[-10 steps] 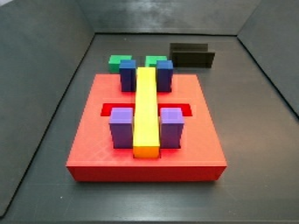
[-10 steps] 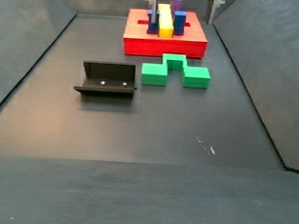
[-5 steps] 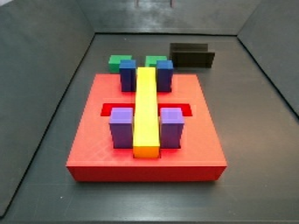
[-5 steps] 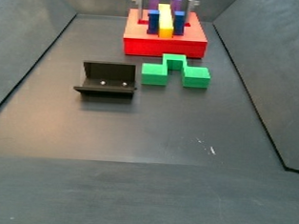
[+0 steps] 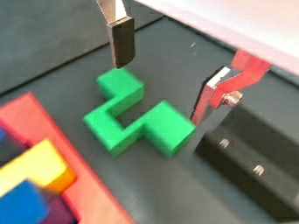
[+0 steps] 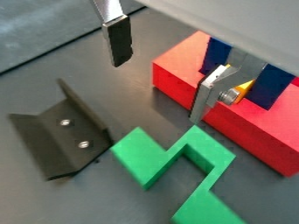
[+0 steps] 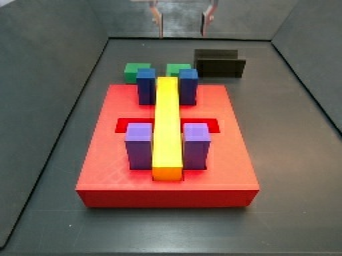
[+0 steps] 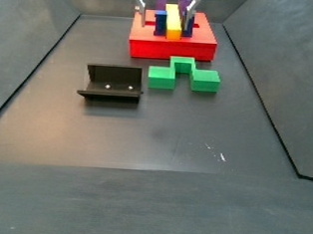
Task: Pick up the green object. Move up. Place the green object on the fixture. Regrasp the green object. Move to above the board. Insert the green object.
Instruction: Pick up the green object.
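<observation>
The green object [image 8: 183,75] is a bright green U-shaped block lying flat on the dark floor between the board [image 8: 173,40] and the fixture [image 8: 112,83]. In a side view its two legs [image 7: 139,72] peek out behind the blue posts. My gripper [image 8: 163,7] hangs high over the scene, open, with nothing between its silver fingers [image 7: 158,18]. Both wrist views look down past the gripper [image 5: 167,74] onto the green object [image 5: 135,118], which lies below and apart from the fingertips. The gripper [image 6: 163,70] is also open there, above the green object [image 6: 176,166].
The red board [image 7: 167,160] carries blue and purple posts and a long yellow bar [image 7: 166,125]. The dark fixture [image 7: 221,63] stands by the far wall, beside the green block; its bracket [image 6: 59,131] shows two screw holes. Grey walls close in the floor.
The gripper has come into one side view from the top edge and moved lower, to above the board's far end and the green object. Nothing on the floor has moved.
</observation>
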